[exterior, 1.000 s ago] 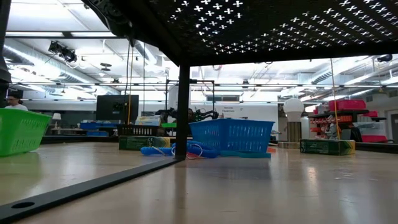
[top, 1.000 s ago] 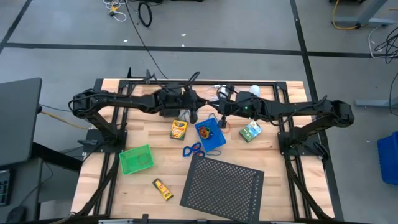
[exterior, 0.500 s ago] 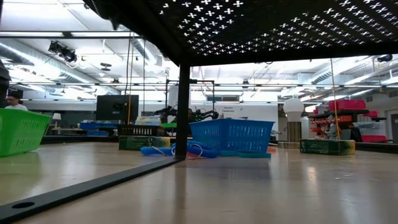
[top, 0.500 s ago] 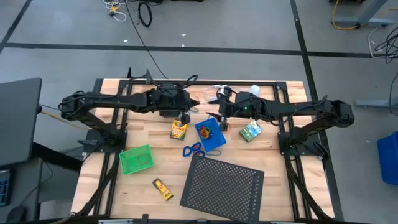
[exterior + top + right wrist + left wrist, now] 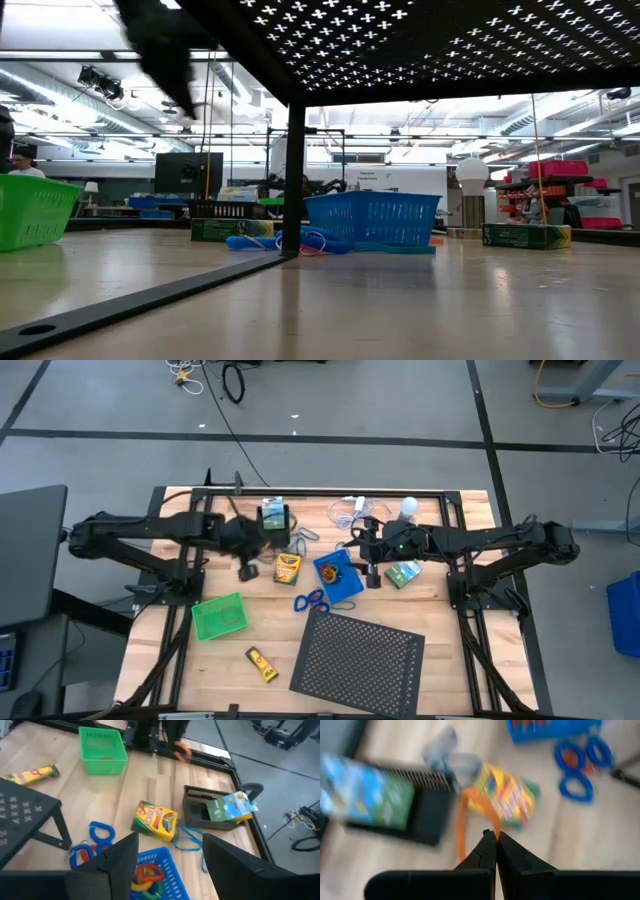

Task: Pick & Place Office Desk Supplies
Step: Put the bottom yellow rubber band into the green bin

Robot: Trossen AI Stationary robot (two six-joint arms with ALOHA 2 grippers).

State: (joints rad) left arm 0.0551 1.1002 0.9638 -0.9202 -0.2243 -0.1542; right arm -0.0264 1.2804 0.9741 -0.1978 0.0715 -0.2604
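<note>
High view: left gripper (image 5: 247, 567), fingers pressed together on an orange loop (image 5: 465, 815), hangs at nine o'clock from the crayon box (image 5: 288, 567). Right gripper (image 5: 374, 574), fingers spread and empty, sits at three o'clock of the blue tray (image 5: 341, 582). Green tray (image 5: 220, 617) lies at seven o'clock from the box.
</note>
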